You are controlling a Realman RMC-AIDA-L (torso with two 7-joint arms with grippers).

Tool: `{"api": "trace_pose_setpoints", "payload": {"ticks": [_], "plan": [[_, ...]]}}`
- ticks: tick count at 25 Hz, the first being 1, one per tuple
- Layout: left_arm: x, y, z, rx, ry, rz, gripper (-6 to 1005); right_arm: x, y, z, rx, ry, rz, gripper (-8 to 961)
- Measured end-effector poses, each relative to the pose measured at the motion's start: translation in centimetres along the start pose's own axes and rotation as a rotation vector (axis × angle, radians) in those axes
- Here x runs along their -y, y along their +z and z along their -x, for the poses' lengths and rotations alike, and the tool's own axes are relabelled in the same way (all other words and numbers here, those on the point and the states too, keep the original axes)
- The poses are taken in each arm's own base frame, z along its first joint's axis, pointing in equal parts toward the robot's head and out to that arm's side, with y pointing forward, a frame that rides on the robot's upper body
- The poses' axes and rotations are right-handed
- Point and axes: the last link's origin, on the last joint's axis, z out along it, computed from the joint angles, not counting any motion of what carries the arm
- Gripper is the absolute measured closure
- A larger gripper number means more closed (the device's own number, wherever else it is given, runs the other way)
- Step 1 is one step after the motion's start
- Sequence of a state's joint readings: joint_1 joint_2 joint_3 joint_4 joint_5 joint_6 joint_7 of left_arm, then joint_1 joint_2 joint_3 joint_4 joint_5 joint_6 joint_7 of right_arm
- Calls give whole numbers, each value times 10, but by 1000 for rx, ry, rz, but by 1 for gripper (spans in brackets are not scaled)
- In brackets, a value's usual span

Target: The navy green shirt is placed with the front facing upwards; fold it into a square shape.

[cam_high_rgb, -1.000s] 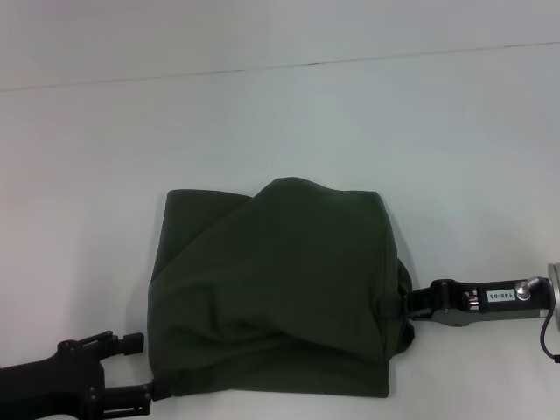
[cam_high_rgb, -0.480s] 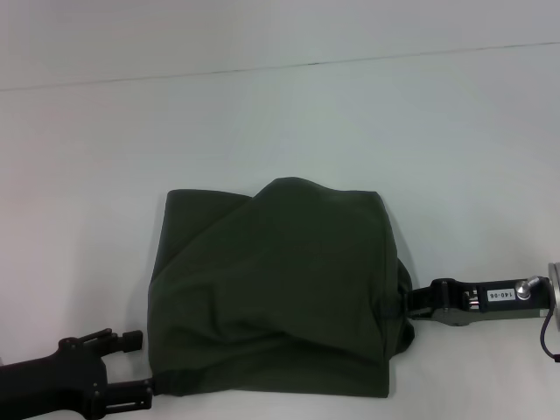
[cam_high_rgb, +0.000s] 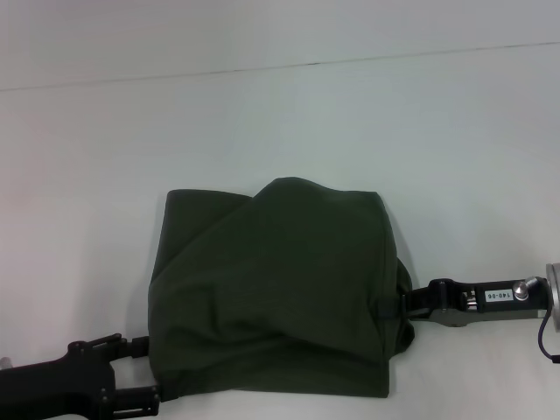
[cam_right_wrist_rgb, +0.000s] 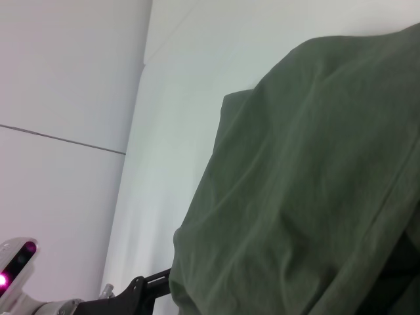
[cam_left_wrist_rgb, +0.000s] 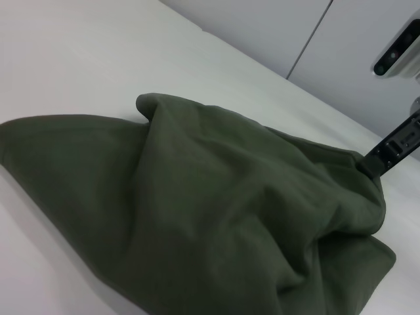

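The navy green shirt lies folded into a rough, rumpled block on the white table, plain dark side up, with no lettering showing. It takes up about half of the left wrist view and of the right wrist view. My right gripper reaches in level from the right and is shut on the bunched right edge of the shirt; the left wrist view also shows that gripper pinching there. My left gripper is open at the shirt's near left corner, one finger on either side of the hem, with nothing held.
The white table spreads bare behind and to both sides of the shirt, up to a seam line at the back. The shirt's near hem lies close to the lower edge of the head view.
My left gripper has come down a little, staying open. The right gripper and the shirt have hardly moved.
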State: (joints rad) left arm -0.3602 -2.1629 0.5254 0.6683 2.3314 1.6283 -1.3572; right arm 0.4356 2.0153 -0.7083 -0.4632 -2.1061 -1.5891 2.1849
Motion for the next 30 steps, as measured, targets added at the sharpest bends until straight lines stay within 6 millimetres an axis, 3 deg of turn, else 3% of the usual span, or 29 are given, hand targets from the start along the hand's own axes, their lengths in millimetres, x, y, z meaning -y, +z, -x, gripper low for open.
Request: {"api": "trace_pose_setpoints", "payload": {"ticks": [17, 30], "plan": [[-1, 5, -1, 33, 16, 16, 131, 0, -1, 1, 8, -1, 1, 931], [4, 9, -1, 52, 23, -15, 446, -1, -1, 2, 12, 1, 4, 932]]}}
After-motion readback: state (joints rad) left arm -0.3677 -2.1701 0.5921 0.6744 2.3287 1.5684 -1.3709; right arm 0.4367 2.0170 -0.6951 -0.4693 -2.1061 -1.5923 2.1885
